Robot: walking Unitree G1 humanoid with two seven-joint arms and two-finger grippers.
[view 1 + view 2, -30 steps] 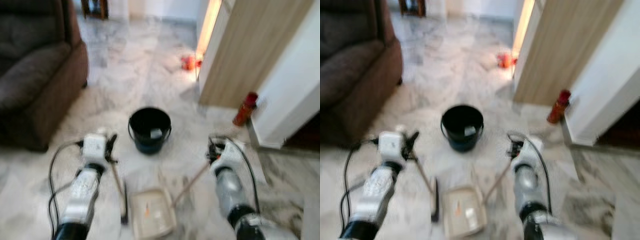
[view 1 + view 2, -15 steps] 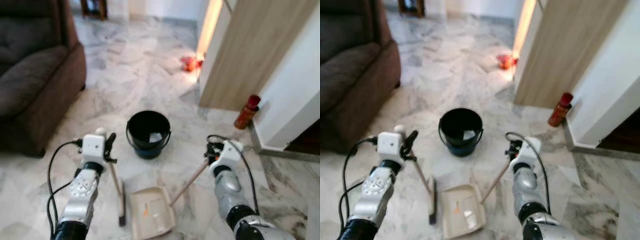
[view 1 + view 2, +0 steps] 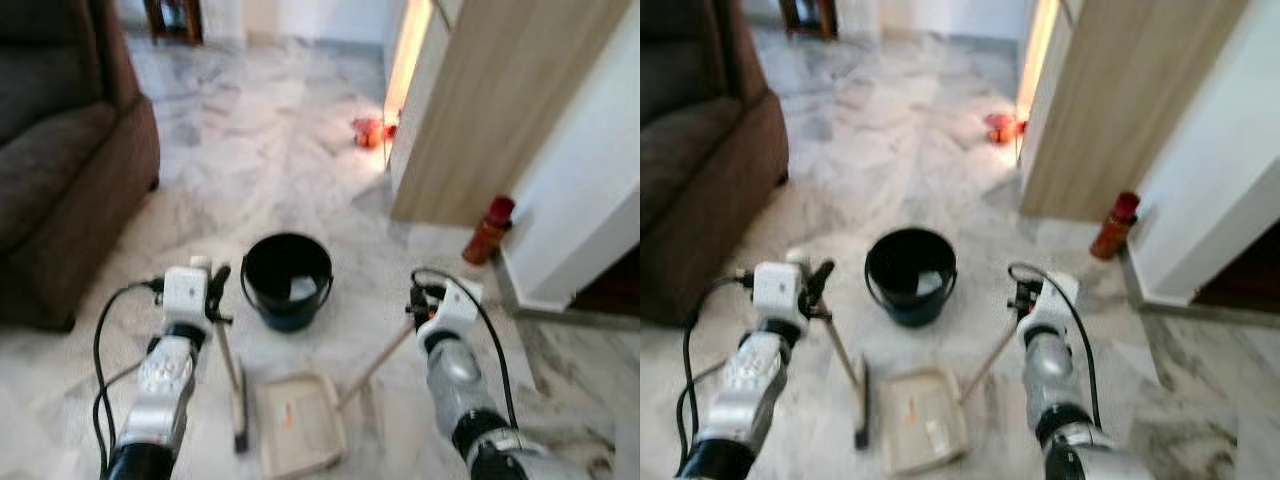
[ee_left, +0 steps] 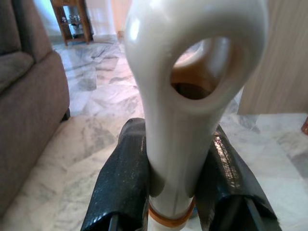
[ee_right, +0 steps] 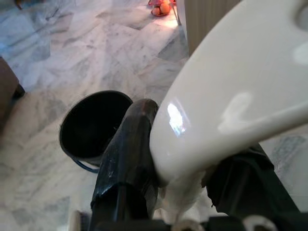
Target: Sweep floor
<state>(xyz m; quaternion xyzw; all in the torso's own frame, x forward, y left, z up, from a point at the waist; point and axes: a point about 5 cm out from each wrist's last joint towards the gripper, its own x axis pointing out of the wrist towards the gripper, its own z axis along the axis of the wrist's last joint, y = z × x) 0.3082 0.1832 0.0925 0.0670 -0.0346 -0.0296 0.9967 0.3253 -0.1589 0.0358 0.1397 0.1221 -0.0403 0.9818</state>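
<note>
**A:** Your left hand (image 3: 214, 290) is clenched on the top of the broom handle (image 4: 187, 110). From the wrist you can see both black fingers (image 4: 122, 187) pressed against the cream grip just under its hanging loop. The brush head (image 3: 240, 425) sits on the floor (image 3: 280, 130) below and slightly inward of that hand.

**B:** And the right one?

**A:** Your right hand (image 3: 420, 300) is grasping the dustpan handle (image 5: 231, 91), fingers closed on either side of the cream end. The pole slants down and inward from it to the dustpan (image 3: 300, 435), which lies flat on the floor between your two hands. A few scraps, one of them orange, already lie in the pan.

**B:** So what worries you?

**A:** The bucket (image 3: 287, 280) stands just ahead of both hands, near the two handles. If you swing the broom forward you likely knock it. If you lift the pan too steeply towards it, the scraps probably slide back out. I also judge the grips risky: each hand holds the very tip of a long pole, so a twist may let the pole rotate in the fingers.

**B:** Anything else close by?

**A:** A red bottle (image 3: 489, 228) stands beyond your right hand by the wall, and the sofa (image 3: 60, 200) is out past your left.
</note>
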